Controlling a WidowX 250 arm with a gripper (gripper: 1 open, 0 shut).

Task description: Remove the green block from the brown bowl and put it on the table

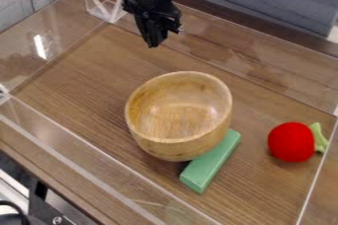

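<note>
Gripper [154, 39] closed, empty, above the table [79, 81].

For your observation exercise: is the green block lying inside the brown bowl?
No, the green block lies flat on the table, against the outside of the brown bowl, whose hollow is empty.

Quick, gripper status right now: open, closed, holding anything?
Gripper: closed, holding nothing, hanging over bare table beyond the brown bowl.
</note>
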